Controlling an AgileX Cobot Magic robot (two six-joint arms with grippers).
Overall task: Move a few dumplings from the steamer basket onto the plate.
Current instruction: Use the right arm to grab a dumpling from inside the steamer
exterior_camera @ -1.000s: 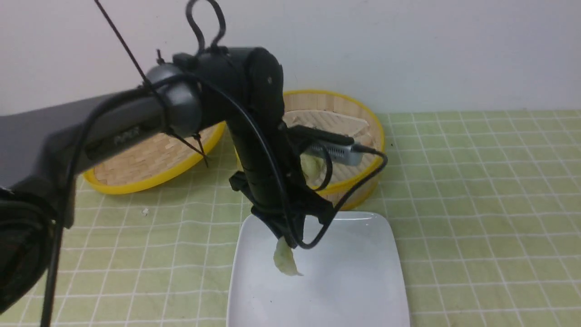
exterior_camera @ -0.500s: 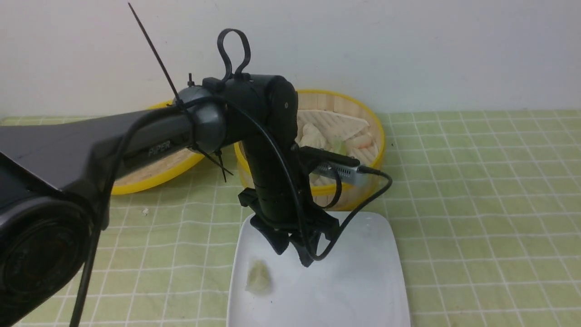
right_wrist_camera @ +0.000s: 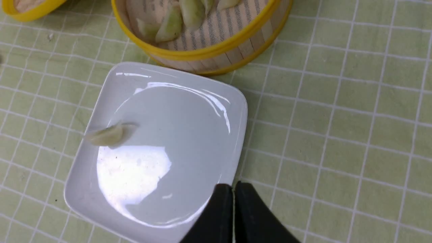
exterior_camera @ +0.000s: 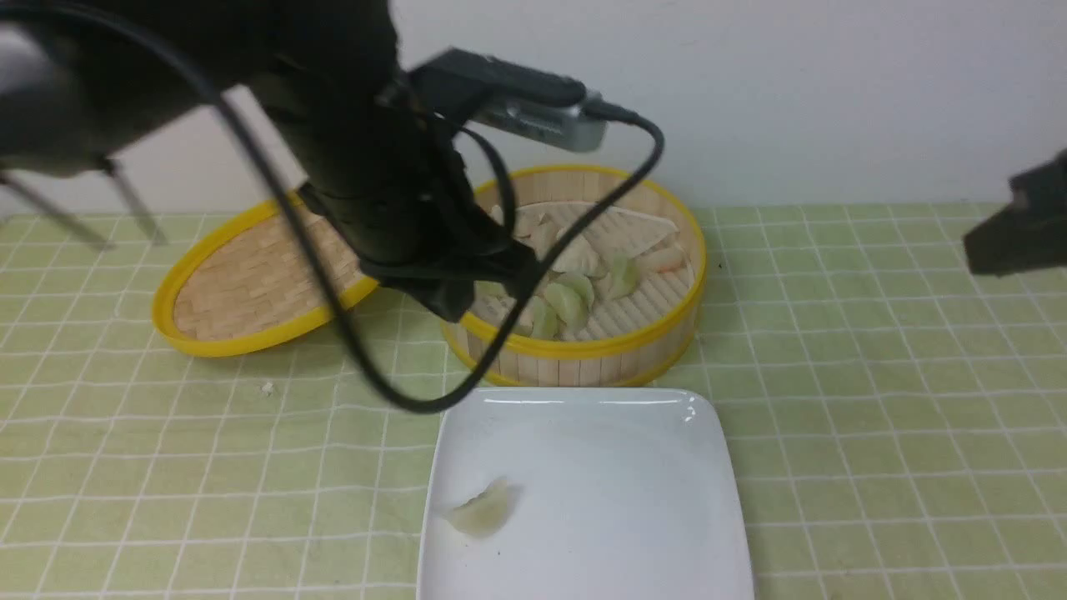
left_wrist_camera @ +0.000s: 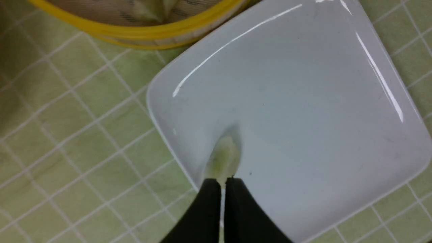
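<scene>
One pale green dumpling (exterior_camera: 483, 512) lies on the left part of the white square plate (exterior_camera: 633, 517), free of any gripper. It also shows in the left wrist view (left_wrist_camera: 224, 160) and the right wrist view (right_wrist_camera: 108, 135). Several more dumplings (exterior_camera: 575, 292) lie in the bamboo steamer basket (exterior_camera: 583, 362) just behind the plate. My left gripper (exterior_camera: 454, 304) hangs raised and blurred over the basket's left rim. Its jaws (left_wrist_camera: 222, 180) are shut and empty. My right gripper (right_wrist_camera: 233, 187) is shut and empty, high over the cloth, well right of the plate.
The shallow woven yellow-rimmed lid (exterior_camera: 250, 292) lies to the left of the basket. A green checked cloth (exterior_camera: 875, 417) covers the table. A dark part of my right arm (exterior_camera: 1017, 229) shows at the right edge. A black cable (exterior_camera: 400, 400) loops down from the left arm.
The left gripper let the dumpling go onto the plate's left side, then rose and moved back toward the basket with shut jaws. A part of the right arm has come in at the right edge.
</scene>
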